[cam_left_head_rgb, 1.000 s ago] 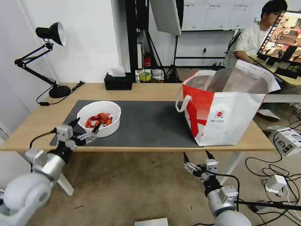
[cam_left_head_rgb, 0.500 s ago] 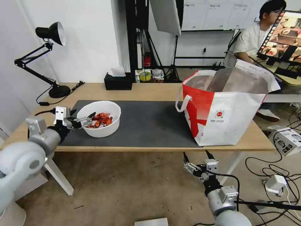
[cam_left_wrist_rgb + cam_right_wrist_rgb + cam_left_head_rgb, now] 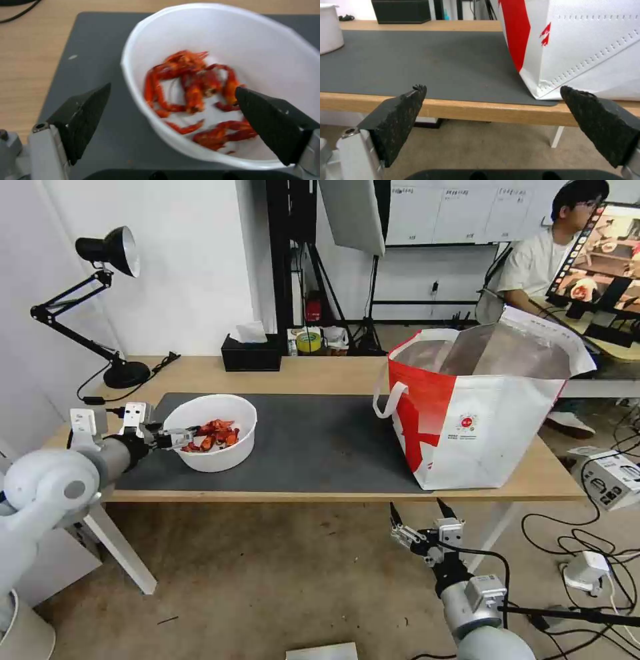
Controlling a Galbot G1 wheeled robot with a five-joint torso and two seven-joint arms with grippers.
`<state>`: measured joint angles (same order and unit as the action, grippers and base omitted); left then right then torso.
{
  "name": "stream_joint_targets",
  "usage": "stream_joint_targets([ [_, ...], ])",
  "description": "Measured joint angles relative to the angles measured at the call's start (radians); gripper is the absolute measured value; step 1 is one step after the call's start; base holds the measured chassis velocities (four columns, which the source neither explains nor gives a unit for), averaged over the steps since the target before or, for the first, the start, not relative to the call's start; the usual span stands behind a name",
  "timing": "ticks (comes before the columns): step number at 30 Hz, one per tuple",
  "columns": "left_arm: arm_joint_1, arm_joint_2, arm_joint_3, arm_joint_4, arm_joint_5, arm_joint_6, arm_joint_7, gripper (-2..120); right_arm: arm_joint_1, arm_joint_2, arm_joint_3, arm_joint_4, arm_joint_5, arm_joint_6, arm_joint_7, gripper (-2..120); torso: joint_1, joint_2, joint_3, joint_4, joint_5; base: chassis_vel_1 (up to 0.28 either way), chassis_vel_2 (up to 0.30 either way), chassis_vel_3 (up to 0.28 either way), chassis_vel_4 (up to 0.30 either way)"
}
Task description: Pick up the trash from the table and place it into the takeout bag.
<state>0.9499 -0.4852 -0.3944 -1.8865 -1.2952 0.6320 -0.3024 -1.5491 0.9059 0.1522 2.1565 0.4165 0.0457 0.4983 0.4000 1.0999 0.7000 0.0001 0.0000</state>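
A white round bowl point(image 3: 215, 452) of red-orange scraps point(image 3: 215, 433) stands on the left part of the dark grey mat point(image 3: 320, 440) on the table point(image 3: 300, 372). My left gripper point(image 3: 173, 433) is open at the bowl's left rim. In the left wrist view, the left gripper point(image 3: 172, 87) straddles the bowl point(image 3: 233, 37): one finger is outside over the mat, the other over the scraps point(image 3: 190, 82). The red-and-white takeout bag point(image 3: 480, 433) stands open at the table's right end. My right gripper point(image 3: 417, 507) hangs open in front of the table's front edge, facing the bag point(image 3: 586, 50).
A black tissue box point(image 3: 251, 355) sits at the table's back edge. A black desk lamp point(image 3: 125, 373) stands at the back left corner. Cables and power adapters point(image 3: 590, 570) lie on the floor to the right. The mat's middle point(image 3: 420, 62) is bare.
My left arm has swung down from the table's front edge to the bowl's left side, bringing its open gripper to the rim. The right arm has not moved.
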Motion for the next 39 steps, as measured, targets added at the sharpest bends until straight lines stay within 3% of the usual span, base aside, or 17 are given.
stream_joint_targets([
  [14, -0.083, -0.019, 0.028, 0.104, -0.157, 0.071, -0.056, 100, 0.000, 0.000, 0.000, 0.000, 0.000, 0.000, 0.000, 100, 0.000, 0.000, 0.000, 0.0000, -0.0001, 0.000, 0.000, 0.000, 0.000],
  [39, -0.251, -0.089, 0.172, 0.212, -0.230, 0.103, -0.122, 100, 0.000, 0.000, 0.000, 0.000, 0.000, 0.000, 0.000, 100, 0.000, 0.000, 0.000, -0.0001, 0.0000, 0.000, 0.000, 0.000, 0.000],
])
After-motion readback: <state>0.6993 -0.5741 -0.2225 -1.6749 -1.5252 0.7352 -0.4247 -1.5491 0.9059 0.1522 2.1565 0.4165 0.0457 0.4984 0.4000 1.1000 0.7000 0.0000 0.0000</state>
